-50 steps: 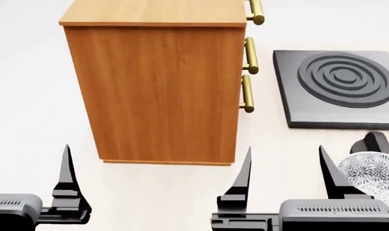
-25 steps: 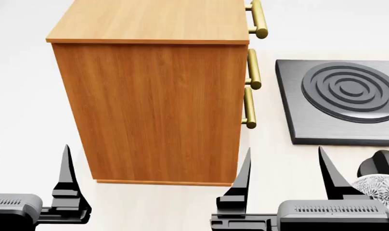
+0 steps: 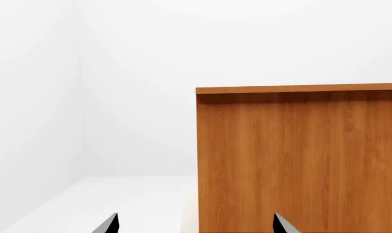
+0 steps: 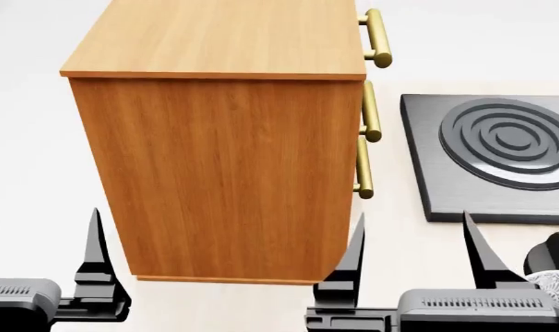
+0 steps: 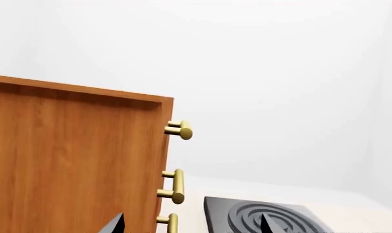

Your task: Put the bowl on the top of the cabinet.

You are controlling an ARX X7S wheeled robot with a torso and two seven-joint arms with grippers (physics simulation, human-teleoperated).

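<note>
Fingers of both the left gripper [image 4: 41, 238] and right gripper [image 4: 411, 242] stand wide, empty. Nothing is done: the bowl [image 4: 558, 283] sits on the tabletop [image 4: 400, 228], right of the cabinet [image 4: 224, 152], ungrasped.

Two black grippers are seen in the head view. Each left gripper [image 4: 39, 238] finger is shaped as a long, thin blade tapering to a sharp point, stepped at its base. The same tapered black fingers are carried by the right gripper [image 4: 411, 238]. Dark grey housings with rounded corners and a ribbed vent strip are seen behind the fingers.
</note>
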